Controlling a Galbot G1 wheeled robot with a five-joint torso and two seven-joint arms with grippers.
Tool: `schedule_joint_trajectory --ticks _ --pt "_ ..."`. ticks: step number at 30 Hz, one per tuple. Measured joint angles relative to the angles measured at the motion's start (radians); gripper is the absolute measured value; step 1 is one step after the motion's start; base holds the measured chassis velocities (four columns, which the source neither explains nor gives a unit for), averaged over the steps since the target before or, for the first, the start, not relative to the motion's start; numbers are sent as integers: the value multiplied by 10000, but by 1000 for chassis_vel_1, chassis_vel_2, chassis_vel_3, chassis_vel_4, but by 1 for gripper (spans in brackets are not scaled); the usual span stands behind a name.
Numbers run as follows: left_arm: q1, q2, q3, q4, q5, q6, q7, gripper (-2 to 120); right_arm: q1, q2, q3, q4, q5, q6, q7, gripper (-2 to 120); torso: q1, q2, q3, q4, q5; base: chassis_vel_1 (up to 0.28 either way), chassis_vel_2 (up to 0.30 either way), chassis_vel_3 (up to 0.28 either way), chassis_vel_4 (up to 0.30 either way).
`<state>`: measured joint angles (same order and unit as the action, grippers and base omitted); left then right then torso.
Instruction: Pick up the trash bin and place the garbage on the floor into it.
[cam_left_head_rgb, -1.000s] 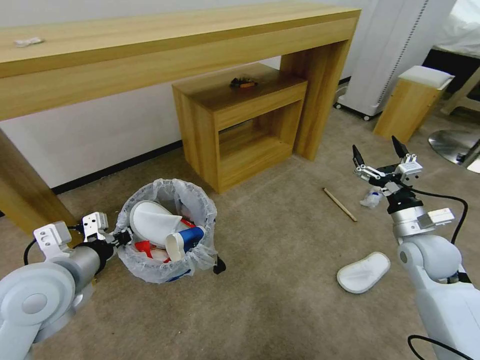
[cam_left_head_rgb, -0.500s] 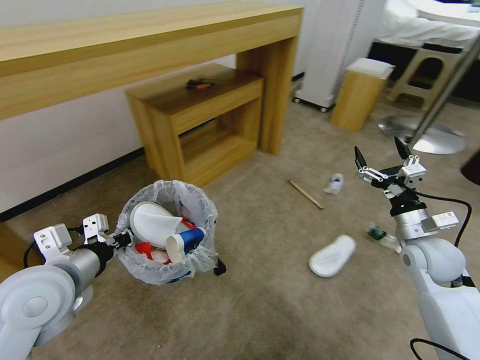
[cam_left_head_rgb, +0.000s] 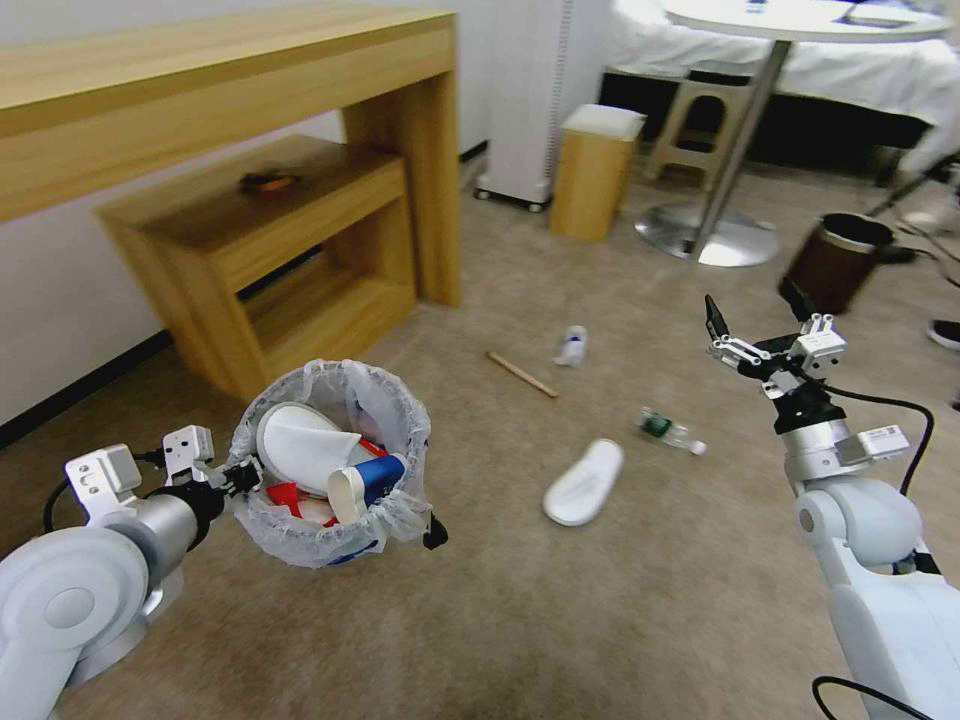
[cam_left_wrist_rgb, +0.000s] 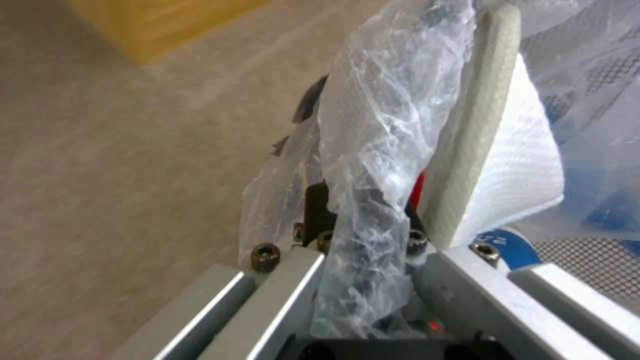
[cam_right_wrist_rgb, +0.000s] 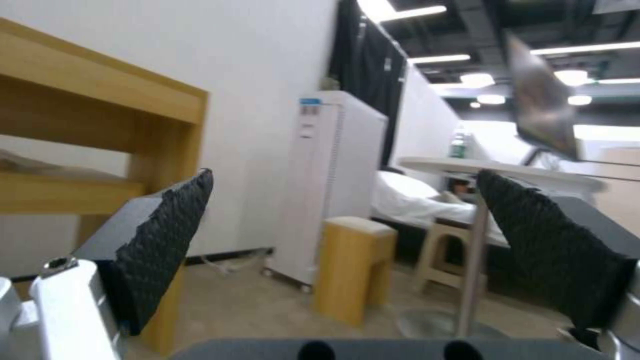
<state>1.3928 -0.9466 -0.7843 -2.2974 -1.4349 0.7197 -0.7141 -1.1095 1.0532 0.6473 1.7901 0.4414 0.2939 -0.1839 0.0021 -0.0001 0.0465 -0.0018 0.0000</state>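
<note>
Beige carpet floor (cam_left_head_rgb: 600, 620) spreads before us. Nearest, our left end effector (cam_left_head_rgb: 238, 478) is clamped on the rim of the white-bagged trash bin (cam_left_head_rgb: 400, 515), which holds one white slipper (cam_left_head_rgb: 300, 445) and two cups. Our right end effector (cam_left_head_rgb: 758, 318) hovers with fingers spread wide. Beyond lie one slipper (cam_left_head_rgb: 583, 483), one plastic bottle (cam_left_head_rgb: 668, 431), one wooden stick (cam_left_head_rgb: 520, 373) and one crumpled paper (cam_left_head_rgb: 571, 345).
</note>
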Motion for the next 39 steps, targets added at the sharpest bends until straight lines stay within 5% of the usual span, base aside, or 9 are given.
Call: schedule_joint_trajectory --ticks 24,39 --pt "-382 80 -143 413 -166 -121 66 0 190 134 -269 -241 -10 60 -8 100 -1 0 -1 2 0 -29 -18 -15 -34" --pt "-472 92 -154 490 -187 -141 182 0 158 160 -266 -246 -35 112 -7 100 -2 1 -1 3 -2 -206 209 199 -215"
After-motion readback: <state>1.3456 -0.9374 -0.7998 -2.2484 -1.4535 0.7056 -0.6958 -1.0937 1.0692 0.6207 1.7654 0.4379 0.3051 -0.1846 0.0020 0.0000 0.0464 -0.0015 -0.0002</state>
